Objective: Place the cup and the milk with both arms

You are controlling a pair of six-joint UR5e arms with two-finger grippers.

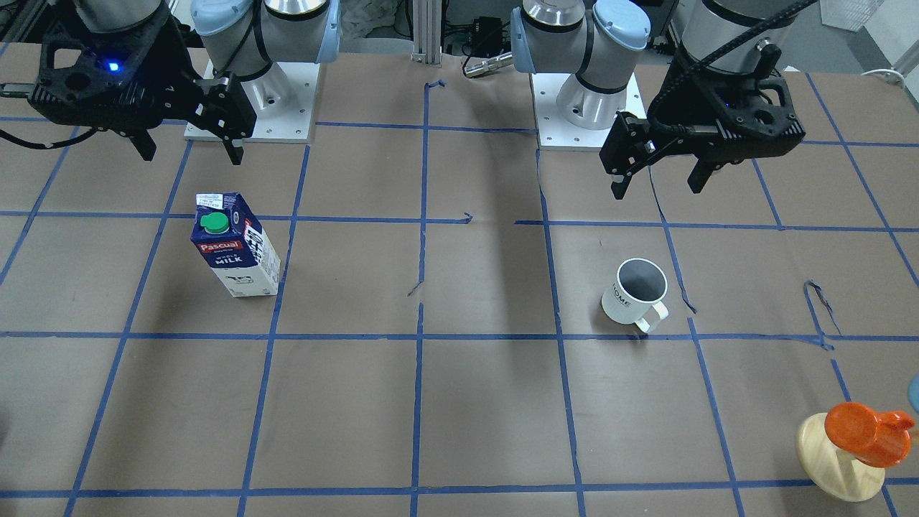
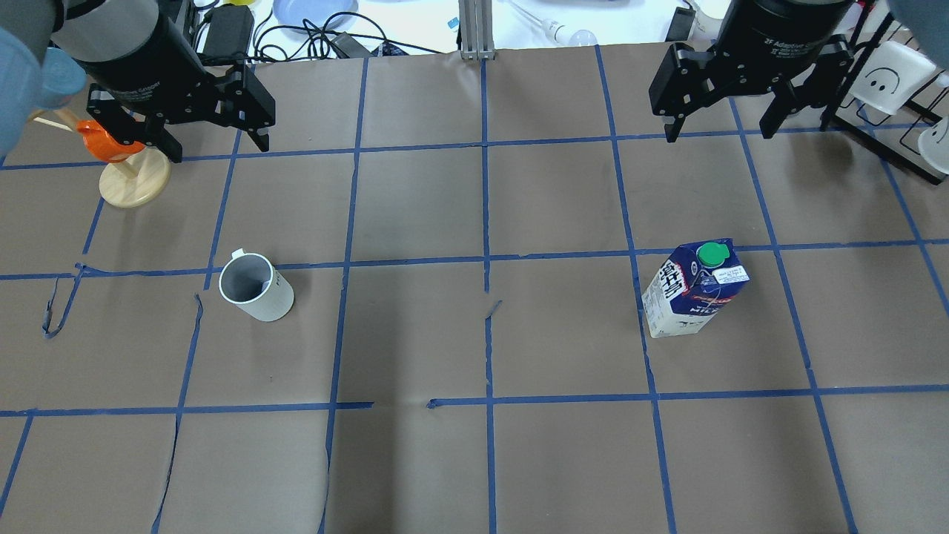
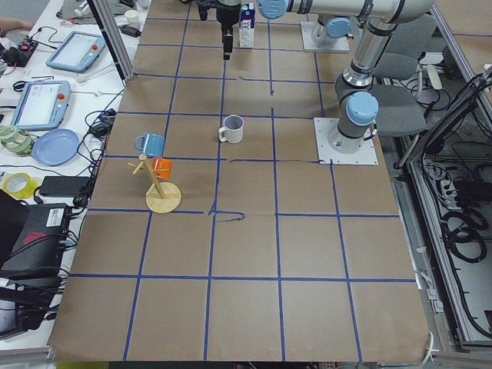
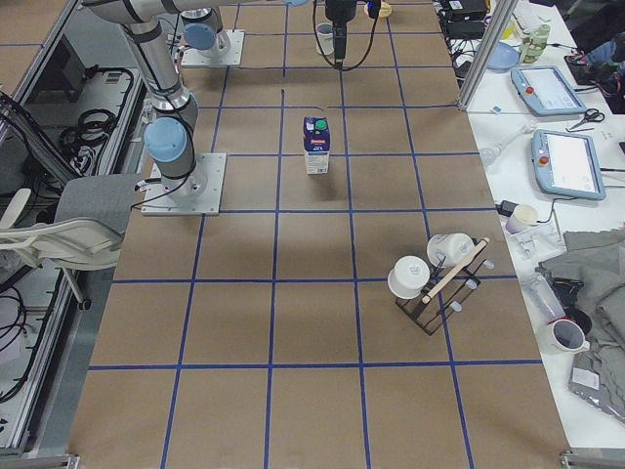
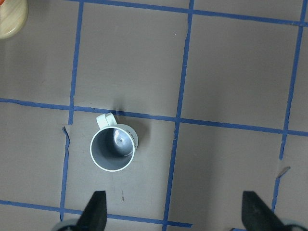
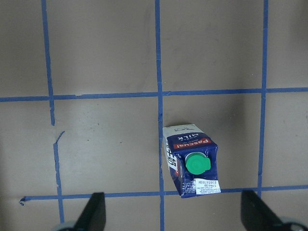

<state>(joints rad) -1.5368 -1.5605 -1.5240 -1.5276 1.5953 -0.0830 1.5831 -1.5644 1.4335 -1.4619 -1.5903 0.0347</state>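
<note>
The white cup (image 1: 635,291) with a dark grey inside stands upright on the brown paper, and it also shows in the overhead view (image 2: 256,288). My left gripper (image 1: 658,185) hangs open and empty well above it; in the left wrist view the cup (image 5: 113,149) lies just ahead of the left fingertip (image 5: 95,211). The blue and white milk (image 1: 233,244) carton with a green cap stands upright, seen too in the overhead view (image 2: 693,289). My right gripper (image 2: 721,127) is open and empty high above it, and the milk (image 6: 192,161) sits between its spread fingers in the right wrist view.
A pale wooden stand (image 2: 133,182) with an orange cup (image 1: 861,431) is beyond the cup on my left. A black mug rack (image 2: 890,81) with white mugs stands far right. Blue tape lines grid the paper, which has small tears.
</note>
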